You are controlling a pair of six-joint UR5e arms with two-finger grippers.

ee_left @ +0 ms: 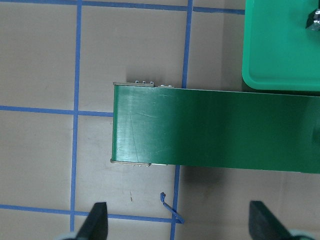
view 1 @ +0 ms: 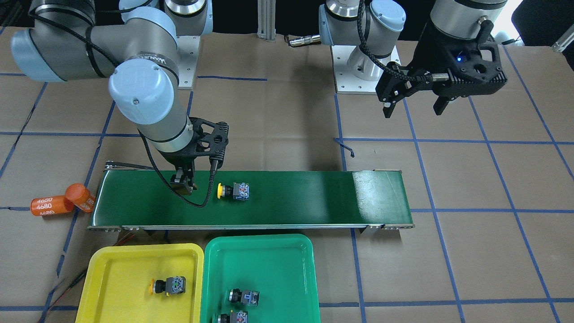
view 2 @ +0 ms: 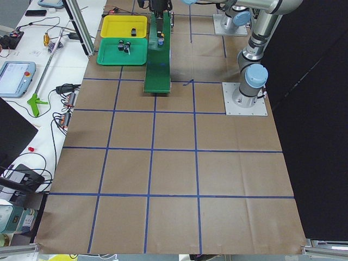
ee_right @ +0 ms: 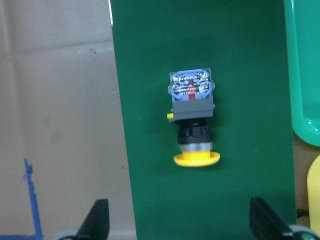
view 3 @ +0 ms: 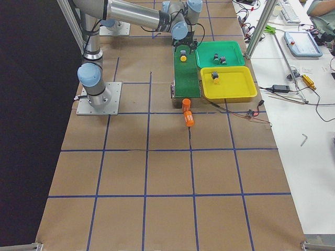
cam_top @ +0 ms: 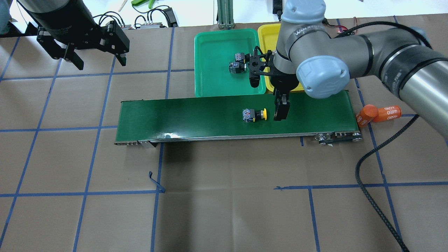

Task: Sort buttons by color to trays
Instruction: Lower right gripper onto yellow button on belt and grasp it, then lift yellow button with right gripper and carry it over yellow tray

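Observation:
A yellow button (view 1: 233, 191) lies on its side on the dark-green conveyor belt (view 1: 305, 197); it also shows in the overhead view (cam_top: 254, 114) and the right wrist view (ee_right: 192, 125). My right gripper (cam_top: 281, 108) hangs open and empty over the belt, just beside the button's cap. A second yellow button (view 1: 169, 285) lies in the yellow tray (view 1: 112, 255). Two green buttons (view 1: 243, 297) (view 1: 233, 317) lie in the green tray (view 1: 278, 260). My left gripper (cam_top: 94, 59) is open and empty, high over the table, far from the belt.
Two orange cylinders marked 4680 (view 1: 51, 205) lie on the table by the belt's end on my right arm's side. The trays stand side by side along the belt's far edge. Blue tape lines grid the brown table.

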